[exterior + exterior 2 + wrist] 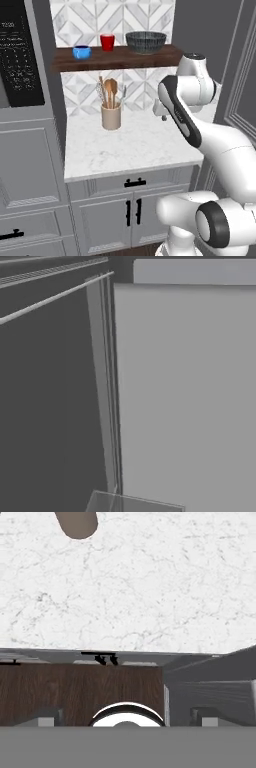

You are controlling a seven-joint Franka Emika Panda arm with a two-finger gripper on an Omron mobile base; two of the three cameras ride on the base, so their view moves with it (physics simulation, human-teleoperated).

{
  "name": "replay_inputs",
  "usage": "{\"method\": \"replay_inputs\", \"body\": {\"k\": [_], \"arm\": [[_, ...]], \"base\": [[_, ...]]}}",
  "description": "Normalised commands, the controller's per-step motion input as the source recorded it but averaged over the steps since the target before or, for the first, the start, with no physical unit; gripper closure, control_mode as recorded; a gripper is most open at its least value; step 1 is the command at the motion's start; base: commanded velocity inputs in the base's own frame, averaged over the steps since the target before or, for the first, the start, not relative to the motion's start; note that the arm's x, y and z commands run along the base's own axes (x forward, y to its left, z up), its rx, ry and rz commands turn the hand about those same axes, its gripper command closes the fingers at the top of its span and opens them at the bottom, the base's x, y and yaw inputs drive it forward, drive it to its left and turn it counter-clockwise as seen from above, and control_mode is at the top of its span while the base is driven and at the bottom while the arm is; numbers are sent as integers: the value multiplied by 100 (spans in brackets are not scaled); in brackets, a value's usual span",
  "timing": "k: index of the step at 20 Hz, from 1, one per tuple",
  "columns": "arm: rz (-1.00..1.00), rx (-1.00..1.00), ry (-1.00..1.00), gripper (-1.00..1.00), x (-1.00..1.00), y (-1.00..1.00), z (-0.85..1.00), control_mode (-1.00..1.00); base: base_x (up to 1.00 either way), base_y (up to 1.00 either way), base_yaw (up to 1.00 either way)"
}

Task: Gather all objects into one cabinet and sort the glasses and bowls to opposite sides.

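The dark-brown floating shelf [120,59] hangs on the tiled wall above the counter. On it stand the small blue bowl [81,52] at the left, the red cup [107,42] in the middle and the wide dark grey bowl [146,42] at the right. The cream mug is out of view. My gripper [162,116] hovers over the right part of the marble counter [135,145], below the shelf and mostly behind my own arm. In the hand view the gripper [125,719] points down at the counter, its fingertips [45,719] wide apart, open and holding nothing.
A tan utensil crock [111,116] with wooden spoons stands on the counter near the wall and shows as [76,522] in the hand view. A black microwave panel [20,55] sits in the upper part of the tall unit at left. Grey cupboard fronts [185,396] stand close on the right.
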Motion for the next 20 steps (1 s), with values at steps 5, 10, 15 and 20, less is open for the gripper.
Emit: {"method": "replay_inputs", "body": {"k": [5,10,15,20], "arm": [[0,0,0,-100,0,0,0,100],[0,0,0,-100,0,0,0,100],[0,0,0,-100,0,0,0,100],[0,0,0,-100,0,0,0,100]], "base": [[-44,42,0],[-16,69,10],[-3,64,17],[-1,47,22]]}}
